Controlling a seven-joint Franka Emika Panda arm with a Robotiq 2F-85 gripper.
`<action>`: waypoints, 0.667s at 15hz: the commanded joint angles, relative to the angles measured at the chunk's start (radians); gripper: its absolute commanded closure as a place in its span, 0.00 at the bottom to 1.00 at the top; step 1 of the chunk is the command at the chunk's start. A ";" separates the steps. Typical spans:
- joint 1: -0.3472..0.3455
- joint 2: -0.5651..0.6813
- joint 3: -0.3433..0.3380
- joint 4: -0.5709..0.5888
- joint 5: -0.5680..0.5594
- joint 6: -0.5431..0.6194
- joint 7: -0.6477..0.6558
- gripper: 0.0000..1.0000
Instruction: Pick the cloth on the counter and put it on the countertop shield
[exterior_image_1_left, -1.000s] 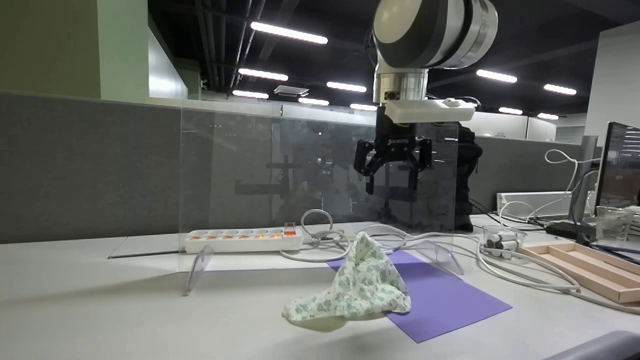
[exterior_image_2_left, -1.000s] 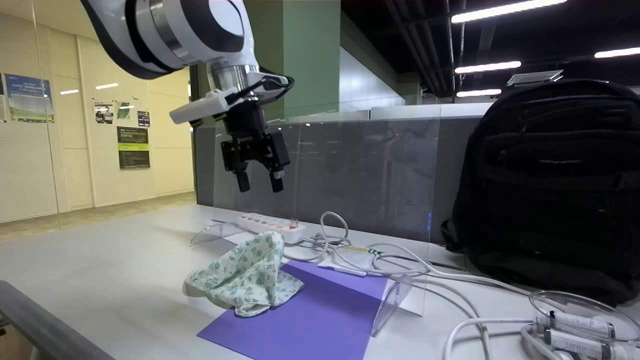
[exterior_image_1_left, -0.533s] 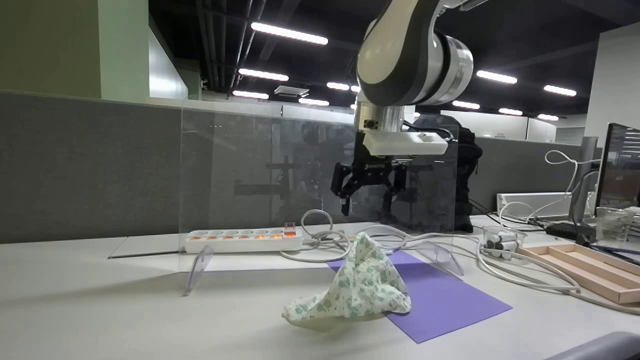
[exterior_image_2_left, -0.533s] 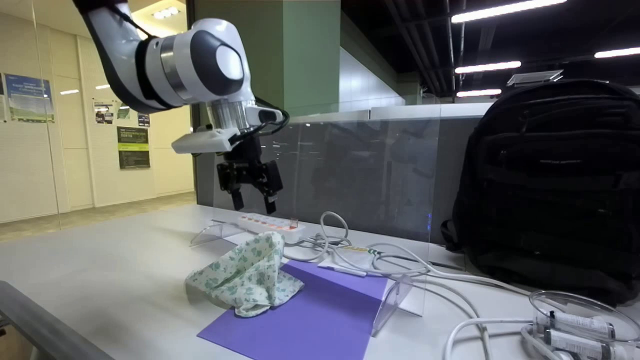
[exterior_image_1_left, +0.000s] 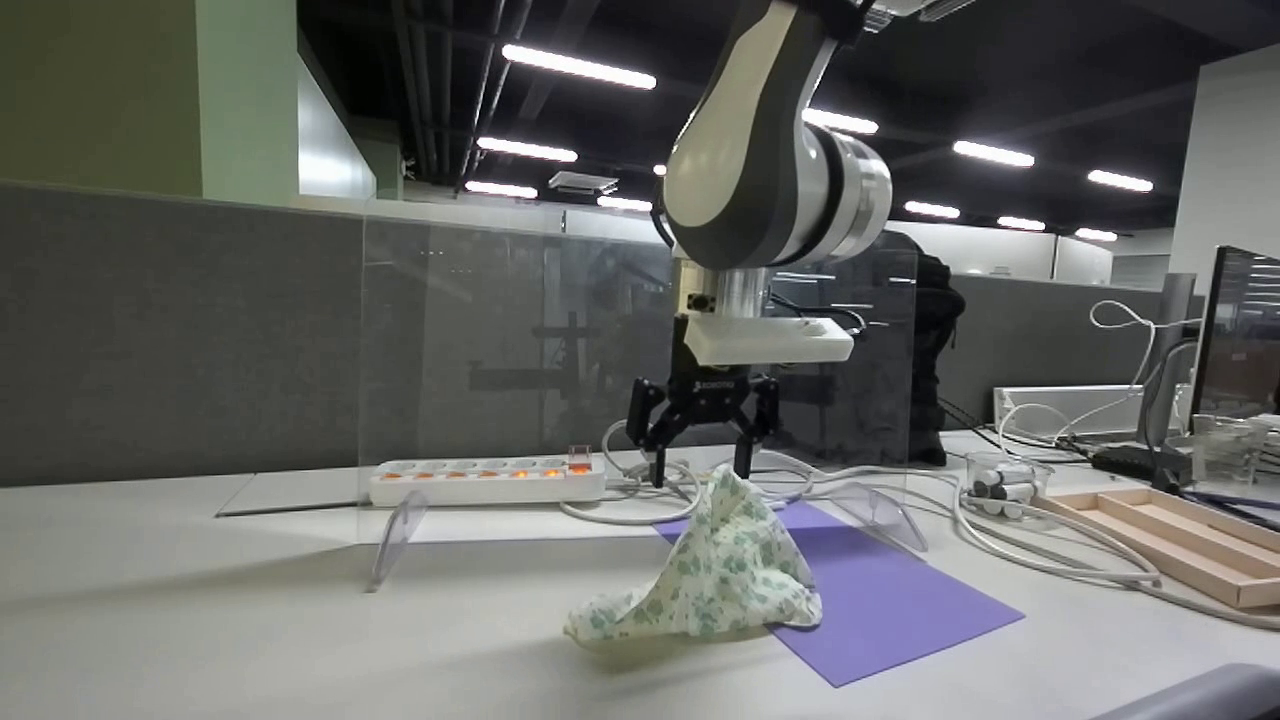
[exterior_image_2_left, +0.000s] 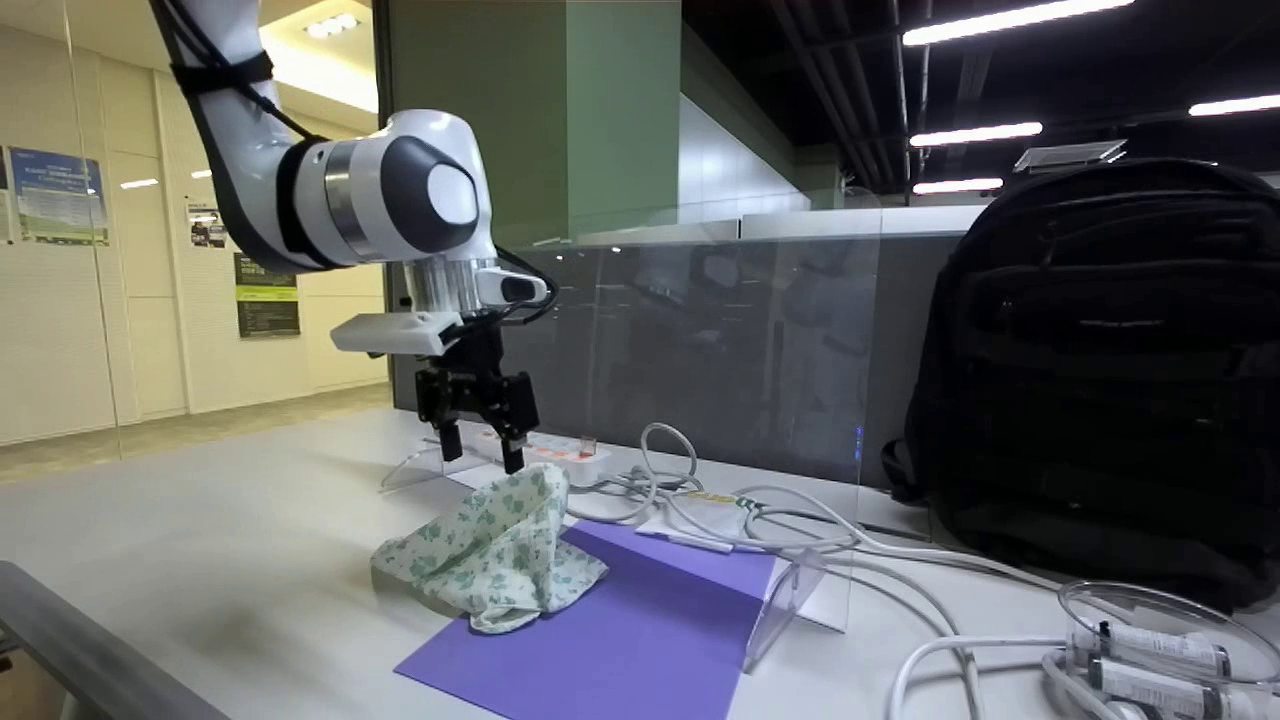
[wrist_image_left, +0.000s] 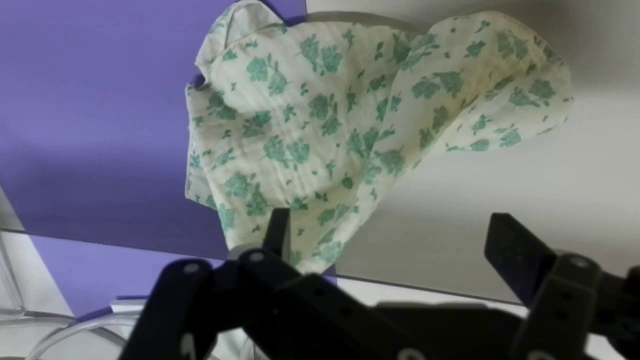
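Note:
The cloth, white with green flowers, stands crumpled in a peak on the counter and partly on a purple sheet; it shows in both exterior views and the wrist view. The clear countertop shield stands upright on clear feet behind the cloth, also in an exterior view. My gripper is open and empty, fingers pointing down, just above and near the cloth's peak; it also shows in an exterior view. In the wrist view, one fingertip of the gripper overlaps the cloth; the other is over bare counter.
The purple sheet lies under part of the cloth. A white power strip and looped cables lie at the shield's base. A black backpack, clear bowl with vials and wooden tray stand farther off.
My gripper has come down from high up and, in an exterior view, shifted left, close to the cloth's peak. It has stayed open. The cloth and shield have not moved.

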 joint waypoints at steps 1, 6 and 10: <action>0.045 0.059 -0.034 0.046 0.026 0.017 0.017 0.00; 0.064 0.131 -0.042 0.084 0.088 0.023 -0.002 0.00; 0.079 0.158 -0.049 0.099 0.114 0.045 -0.008 0.40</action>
